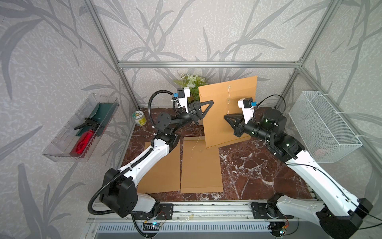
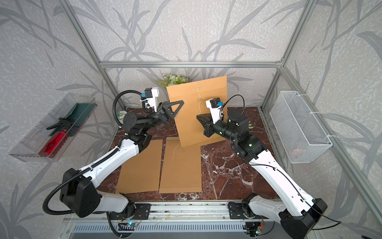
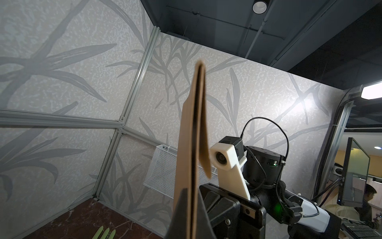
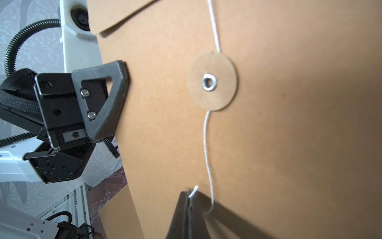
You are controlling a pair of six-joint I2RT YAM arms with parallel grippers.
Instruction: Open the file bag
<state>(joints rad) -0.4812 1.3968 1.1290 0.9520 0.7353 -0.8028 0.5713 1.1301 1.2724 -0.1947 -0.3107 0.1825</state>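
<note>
Kraft file bag (image 1: pixel 219 128) is held upright over the back-centre of the table (image 1: pixel 258 169), long axis near vertical, flap (image 4: pixel 115 14) end up. L gripper (image 1: pixel 203 112) is clamped on the edge facing its arm, approx mid-height. R gripper (image 4: pixel 188 195) is closed on the free end of the white string (image 4: pixel 207 144), in front of the face. String runs down the long axis past the paper disc (image 4: pixel 211 81); can't tell if it's still tucked behind. R jaws sit just below the disc, so R arm is nearer. Prob. next: draw string off the disc, away from the face.

Marble tabletop (image 1: pixel 258 169): 2 flat envelopes (image 1: pixel 161 171) (image 1: pixel 200 165) side by side; small tin (image 1: pixel 139 118) back-left corner.
</note>
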